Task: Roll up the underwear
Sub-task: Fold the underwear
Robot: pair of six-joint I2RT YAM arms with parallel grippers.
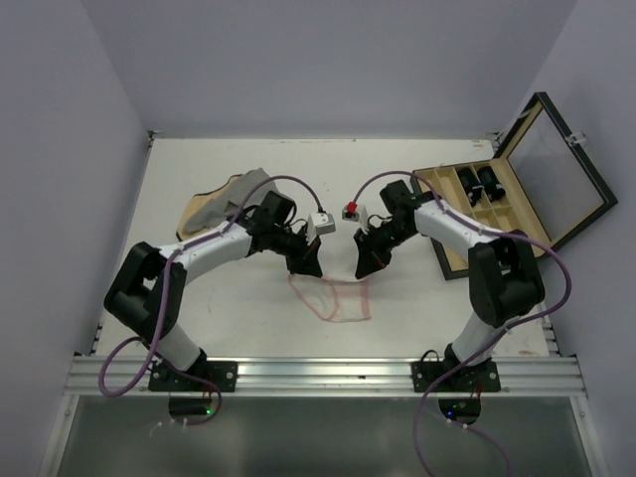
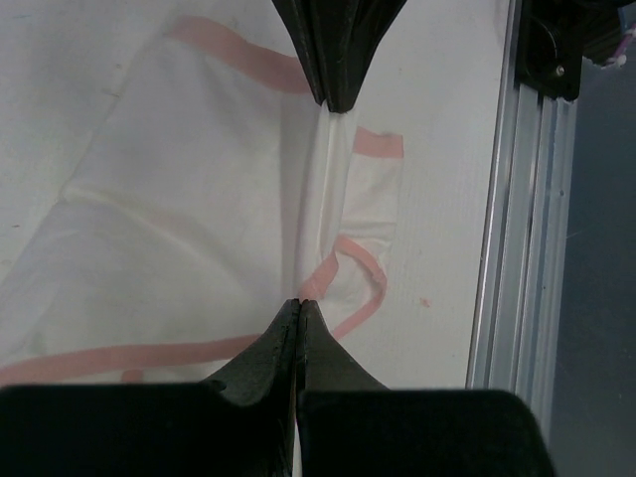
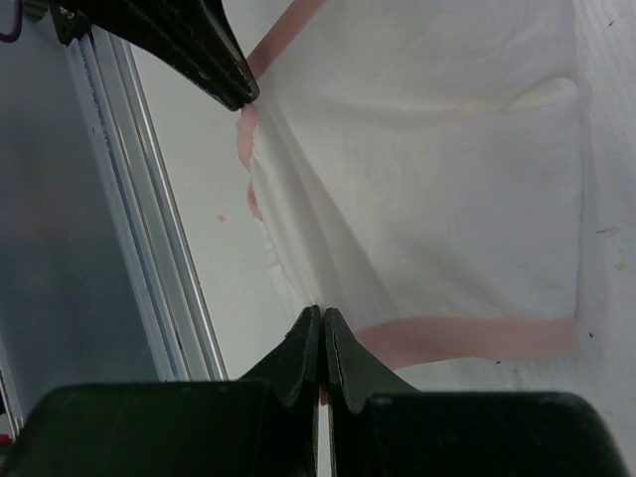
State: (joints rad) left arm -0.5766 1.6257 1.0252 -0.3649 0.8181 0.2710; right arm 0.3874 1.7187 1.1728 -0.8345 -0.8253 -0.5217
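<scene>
**Both hands pinch the underwear near the front edge**

A white tabletop [image 1: 328, 169], walled in pale lilac, carries the underwear [image 1: 338, 298] near the middle of its near edge, just beyond the metal rail [image 1: 318, 376]. The left hand [image 2: 298, 310] is clamped shut on one pink-trimmed edge. The right hand [image 3: 321, 318] is clamped shut on the opposite edge, and a taut fold of white fabric runs between them. A grey cloth on a tan board [image 1: 211, 206] lies toward the far left corner, and an open wooden case [image 1: 477, 214] lies by the right edge.
</scene>
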